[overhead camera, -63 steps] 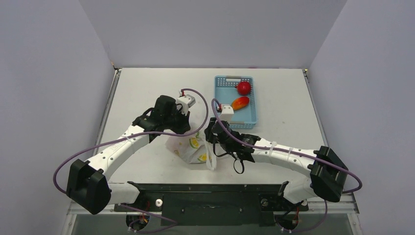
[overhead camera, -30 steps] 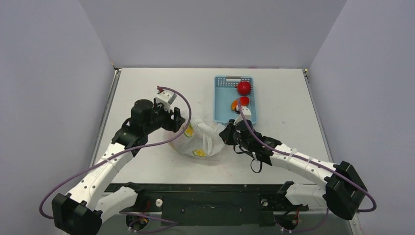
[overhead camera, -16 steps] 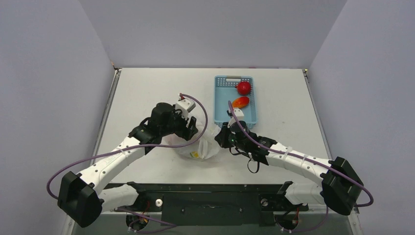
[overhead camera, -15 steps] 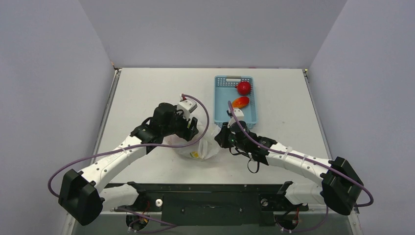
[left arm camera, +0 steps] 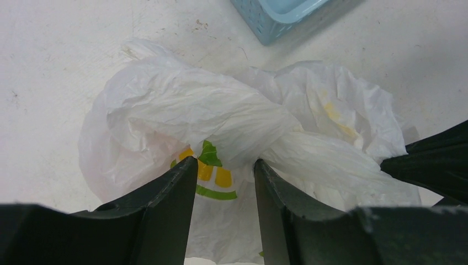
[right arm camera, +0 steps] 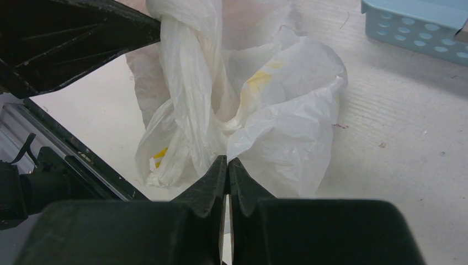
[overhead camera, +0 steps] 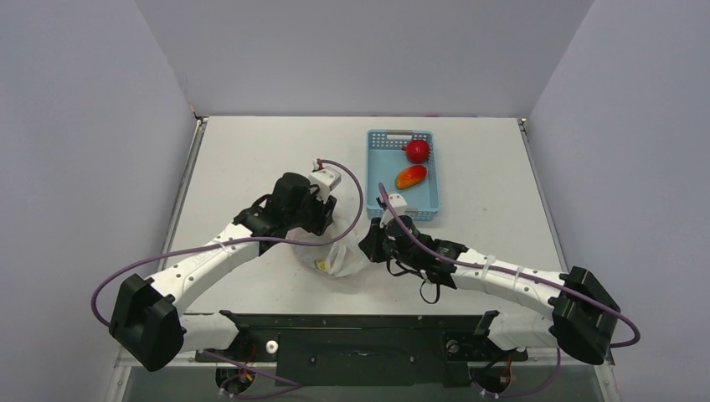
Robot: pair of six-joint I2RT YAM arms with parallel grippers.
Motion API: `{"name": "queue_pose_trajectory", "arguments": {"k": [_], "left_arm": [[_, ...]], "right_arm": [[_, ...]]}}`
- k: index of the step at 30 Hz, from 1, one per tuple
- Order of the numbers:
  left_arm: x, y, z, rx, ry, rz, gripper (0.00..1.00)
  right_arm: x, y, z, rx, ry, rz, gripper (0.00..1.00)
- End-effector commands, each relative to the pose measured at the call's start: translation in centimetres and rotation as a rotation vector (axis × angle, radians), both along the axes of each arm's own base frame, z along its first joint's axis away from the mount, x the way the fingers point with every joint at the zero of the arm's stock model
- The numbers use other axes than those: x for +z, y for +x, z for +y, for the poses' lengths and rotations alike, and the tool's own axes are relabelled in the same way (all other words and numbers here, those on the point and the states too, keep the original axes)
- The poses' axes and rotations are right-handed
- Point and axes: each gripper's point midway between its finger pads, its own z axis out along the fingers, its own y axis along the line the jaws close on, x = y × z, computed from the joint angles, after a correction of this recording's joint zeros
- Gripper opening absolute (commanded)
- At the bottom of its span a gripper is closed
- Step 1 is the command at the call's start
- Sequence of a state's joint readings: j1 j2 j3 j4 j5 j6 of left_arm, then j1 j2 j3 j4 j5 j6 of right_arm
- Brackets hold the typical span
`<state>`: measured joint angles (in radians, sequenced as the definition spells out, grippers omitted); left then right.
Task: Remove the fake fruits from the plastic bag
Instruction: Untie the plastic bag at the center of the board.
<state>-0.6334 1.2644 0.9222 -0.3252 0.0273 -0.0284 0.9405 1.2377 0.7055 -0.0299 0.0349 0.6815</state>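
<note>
Plastic bag: I see the plastic bag [overhead camera: 335, 255] crumpled on the table [overhead camera: 251, 159], between the two arms and just in front of the basket's near corner.
Bag shape: in the right wrist view a twisted rope of film runs from the bag's body [right arm camera: 276, 127] up to the tip of the other arm's finger.
Left gripper: the left gripper [left arm camera: 223, 165] has its fingers [left arm camera: 176, 193] partly apart, open at the bag's film, with the citrus print showing between them.
Right gripper: the right gripper [right arm camera: 227, 163] has its fingers pressed together, pinching thin bag film at the tips.
Fake fruits: I see two in the basket, and cannot make any out through the bag's folds in any view.
Basket: the blue basket [overhead camera: 370, 180] sits beyond the bag and holds a round red apple [overhead camera: 417, 150] and a red-orange mango [overhead camera: 410, 177], which lie apart.
</note>
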Motion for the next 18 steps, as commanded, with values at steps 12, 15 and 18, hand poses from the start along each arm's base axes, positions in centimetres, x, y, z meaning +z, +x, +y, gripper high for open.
{"name": "queue_pose_trajectory", "arguments": {"k": [12,15,18], "left_arm": [[2.5,0.8,-0.9,-0.025,-0.029,-0.049,0.4],[2.5,0.7,-0.9,-0.032,-0.03,-0.049,0.21],[2.8,1.3,0.1,0.023,-0.002,-0.077,0.0]], "right_arm": [[3.4,0.1,2.9,0.022,0.058,-0.073,0.0],[3.3,0.1,3.0,0.024,0.054,-0.075,0.0],[2.5,0.0,2.2,0.001,0.025,-0.067,0.0]]}}
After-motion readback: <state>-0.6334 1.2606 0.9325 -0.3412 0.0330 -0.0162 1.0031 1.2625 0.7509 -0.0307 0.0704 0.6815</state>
